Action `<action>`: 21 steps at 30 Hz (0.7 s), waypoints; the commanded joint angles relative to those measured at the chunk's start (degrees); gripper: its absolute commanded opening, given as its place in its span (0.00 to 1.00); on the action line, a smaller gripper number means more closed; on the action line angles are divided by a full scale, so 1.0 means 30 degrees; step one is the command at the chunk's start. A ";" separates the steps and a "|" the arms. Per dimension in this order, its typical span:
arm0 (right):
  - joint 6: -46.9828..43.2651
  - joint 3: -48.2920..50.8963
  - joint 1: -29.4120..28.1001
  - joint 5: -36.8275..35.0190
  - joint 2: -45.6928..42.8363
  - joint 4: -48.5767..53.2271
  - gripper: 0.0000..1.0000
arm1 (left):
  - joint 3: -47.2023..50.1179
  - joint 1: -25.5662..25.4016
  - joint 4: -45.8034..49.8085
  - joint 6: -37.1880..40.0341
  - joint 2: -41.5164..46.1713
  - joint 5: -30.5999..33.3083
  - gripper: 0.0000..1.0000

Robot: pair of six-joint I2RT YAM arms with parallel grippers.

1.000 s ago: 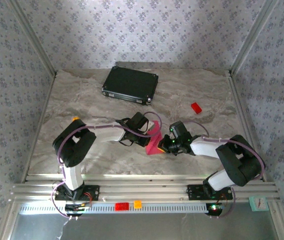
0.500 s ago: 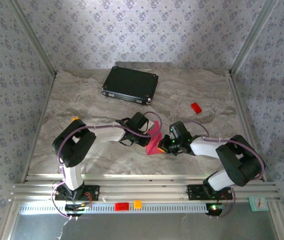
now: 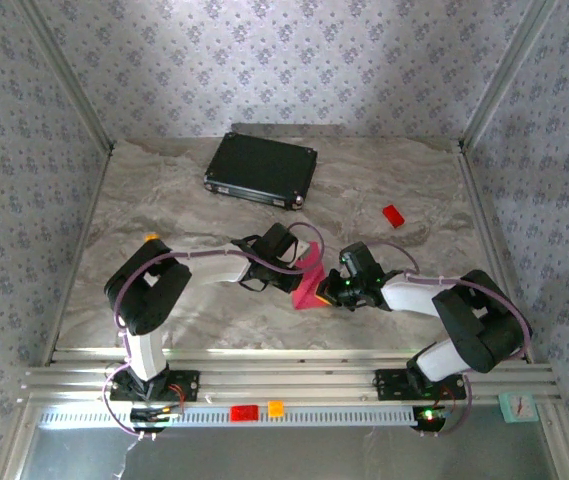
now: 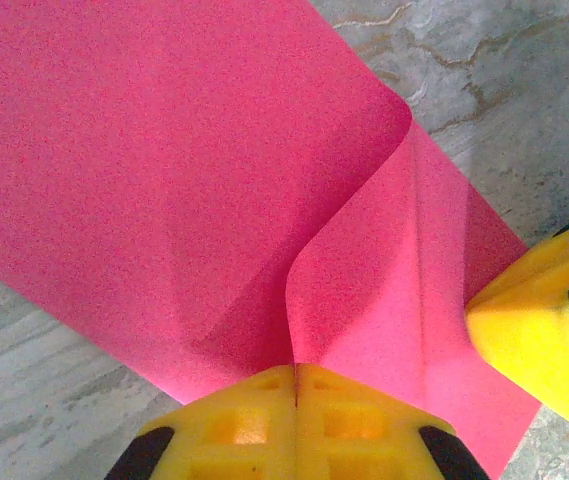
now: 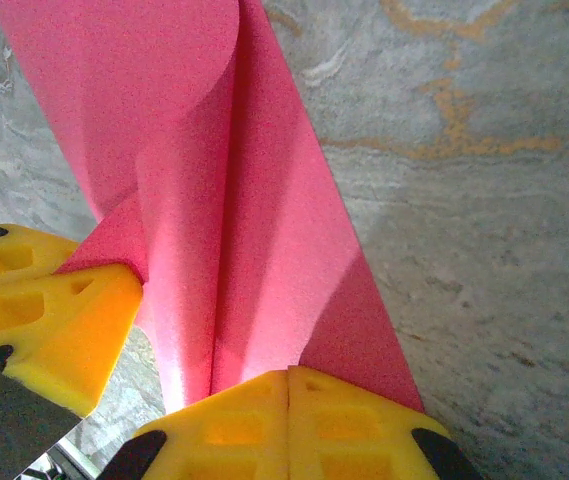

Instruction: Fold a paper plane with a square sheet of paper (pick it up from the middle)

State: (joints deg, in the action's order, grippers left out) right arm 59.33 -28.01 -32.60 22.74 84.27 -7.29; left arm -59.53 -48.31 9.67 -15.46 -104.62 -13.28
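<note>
No shift since a second ago. Left tool [image 4: 295,385] pinched shut on the square sheet of paper [image 3: 311,285], right tool [image 5: 287,390] likewise; paper bowed between them at frame centre, over the counter [image 3: 164,200]. Likely setting a crease, fold unfinished.

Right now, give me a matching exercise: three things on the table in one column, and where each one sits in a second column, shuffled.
Things:
1. square sheet of paper
2. black case
3. small red block

Places:
A. lying alone on the right side of the table
B. pinched by the left fingers and the right fingers, near the middle
C. flat at the far side, a little left of centre

Pairs: 1-B, 2-C, 3-A.
</note>
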 commanded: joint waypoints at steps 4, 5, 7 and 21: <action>-0.0086 0.0430 0.0100 -0.0637 -0.0001 0.1703 0.08 | -0.0081 0.0085 -0.0162 0.0262 0.0040 -0.0355 0.05; -0.0088 0.0448 0.0098 -0.0637 -0.0020 0.1705 0.08 | -0.0107 0.0077 -0.0134 0.0262 -0.0039 -0.0321 0.05; -0.0089 0.0460 0.0085 -0.0637 0.0001 0.1700 0.08 | -0.0147 0.0084 -0.0035 0.0235 -0.0158 -0.0207 0.05; -0.0097 0.0335 0.0085 -0.0606 -0.0051 0.1708 0.08 | -0.0026 0.0102 0.0047 0.0262 -0.0664 -0.0137 0.05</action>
State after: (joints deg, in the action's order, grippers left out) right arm 59.33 -28.01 -32.60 22.74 84.20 -7.22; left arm -59.55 -48.31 9.26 -15.46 -105.56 -13.50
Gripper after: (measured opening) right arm 0.084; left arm 0.054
